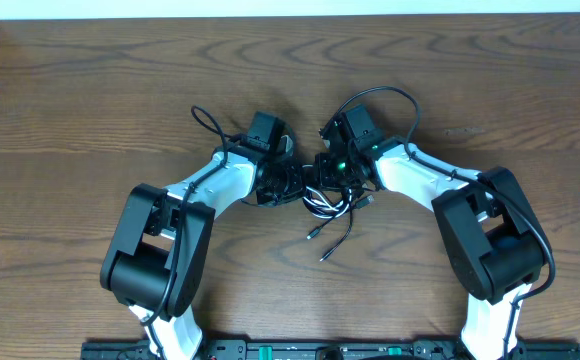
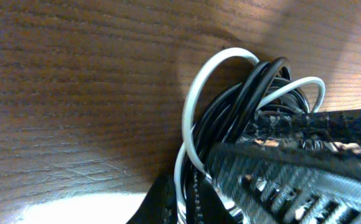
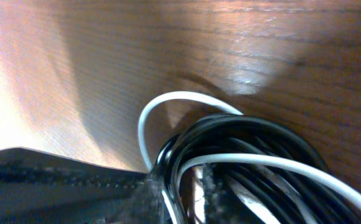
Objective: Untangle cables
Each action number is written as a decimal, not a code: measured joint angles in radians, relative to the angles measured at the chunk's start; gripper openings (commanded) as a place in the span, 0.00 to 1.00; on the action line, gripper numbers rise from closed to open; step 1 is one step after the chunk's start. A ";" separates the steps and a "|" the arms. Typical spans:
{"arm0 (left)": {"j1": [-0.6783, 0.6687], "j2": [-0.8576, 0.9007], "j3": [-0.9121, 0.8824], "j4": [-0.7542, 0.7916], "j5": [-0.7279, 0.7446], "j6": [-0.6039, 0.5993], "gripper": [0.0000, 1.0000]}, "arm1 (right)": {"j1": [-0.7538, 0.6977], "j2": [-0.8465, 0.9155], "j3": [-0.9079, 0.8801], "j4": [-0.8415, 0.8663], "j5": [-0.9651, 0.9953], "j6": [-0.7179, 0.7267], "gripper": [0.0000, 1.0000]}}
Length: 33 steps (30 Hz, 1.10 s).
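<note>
Overhead view, entry one: the cables [image 1: 327, 203], a small tangled bundle of thin cords lying on the wooden table [image 1: 90, 120] at the centre of the frame. Two loose black tails [image 1: 334, 238] with small plug ends trail out of it toward the lower centre.

Count: I make out one white cable [image 2: 190, 106], glossy, rising in a loop over the knot. The black cables [image 2: 258, 84] are coiled in tight overlapping turns, and I cannot count them apart. There are two arms and two end effectors.

Position: the bundle sits directly between the two end effectors, which meet nose to nose over it. The left end effector [image 1: 292, 184] comes in from the left of the frame and the right end effector [image 1: 328, 172] from the right.

Left wrist view: the left end effector is clenched. White and black strands run down between its fingertips at the bottom centre, and the rest of the coil stands just above them.

Right wrist view: the coil fills the lower right, pressed against the pads [image 3: 159, 190] at the bottom edge. I cannot tell whether the right end effector is clamped on it or only touching.
</note>
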 measured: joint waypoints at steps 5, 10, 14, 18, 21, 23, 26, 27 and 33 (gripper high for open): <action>0.000 0.001 0.000 0.002 0.001 0.000 0.08 | 0.010 0.000 0.000 0.003 0.026 0.006 0.17; 0.000 0.001 0.000 0.002 0.001 0.000 0.07 | 0.017 0.000 0.002 0.007 0.044 0.016 0.01; 0.000 0.001 0.000 0.003 0.000 0.000 0.07 | 0.023 0.000 0.002 0.011 0.053 0.028 0.01; 0.000 0.001 0.000 0.002 0.000 0.000 0.07 | 0.021 0.000 0.002 0.015 0.041 0.015 0.01; 0.000 0.001 0.000 0.002 0.000 0.000 0.07 | 0.013 -0.004 0.002 0.015 0.029 -0.012 0.01; 0.000 0.001 0.000 0.006 0.000 0.000 0.07 | 0.002 -0.013 0.000 0.022 0.006 -0.034 0.01; 0.000 0.002 0.000 0.009 -0.001 0.000 0.08 | -0.026 -0.044 -0.004 0.061 -0.054 -0.056 0.01; 0.000 0.002 0.000 0.009 -0.001 0.000 0.08 | -0.035 -0.058 -0.004 0.073 -0.076 -0.061 0.01; 0.000 0.002 0.000 0.008 0.000 0.000 0.08 | -0.087 -0.098 -0.004 0.099 -0.210 -0.083 0.01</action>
